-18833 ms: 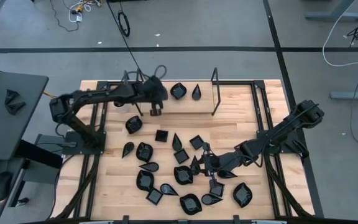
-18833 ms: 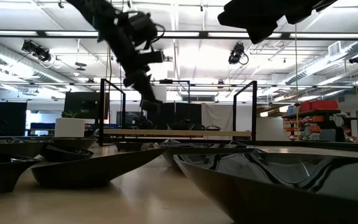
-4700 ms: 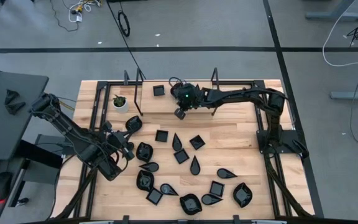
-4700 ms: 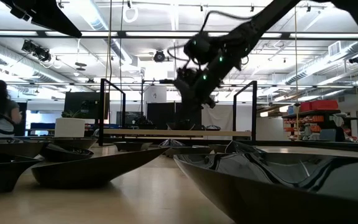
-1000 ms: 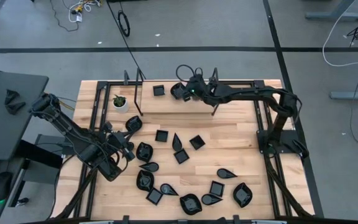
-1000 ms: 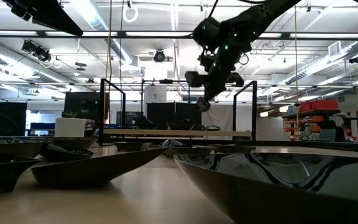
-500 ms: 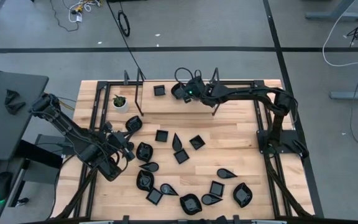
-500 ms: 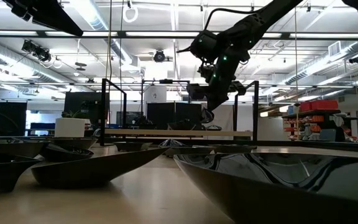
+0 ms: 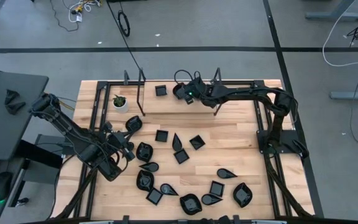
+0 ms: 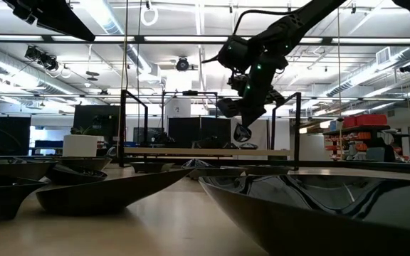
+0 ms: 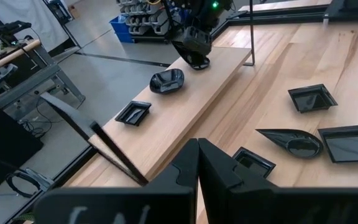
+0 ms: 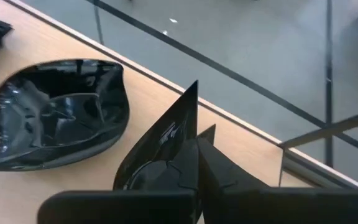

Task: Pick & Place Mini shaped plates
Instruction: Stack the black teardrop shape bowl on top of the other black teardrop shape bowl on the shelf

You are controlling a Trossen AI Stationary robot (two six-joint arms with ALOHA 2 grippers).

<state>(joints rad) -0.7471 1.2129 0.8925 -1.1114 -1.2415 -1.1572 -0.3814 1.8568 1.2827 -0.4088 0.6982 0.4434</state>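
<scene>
Right gripper (image 12: 194, 152): clamped on a glossy black teardrop plate (image 12: 163, 146), just above the raised wooden shelf (image 11: 185, 93).
Done: three glossy black plates on that shelf, a rounded one (image 9: 179, 90) just beside the gripper, a teardrop one under it and a square one (image 9: 161, 91) farther along.
Left: roughly sixteen plates scattered on the table (image 9: 241, 137) below the shelf.
Left gripper (image 11: 197, 163): fingers together, empty, waiting over the table, well away from the shelf.

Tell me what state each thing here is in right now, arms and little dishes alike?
Right tool: shut on a teardrop plate, held above the raised shelf.
Left tool: shut, empty, waiting near the table's left side.
Rounded plate: lying on the shelf, upright.
Square plate: lying on the shelf.
Loose plates: scattered flat on the table.
Potted plant: standing upright.
</scene>
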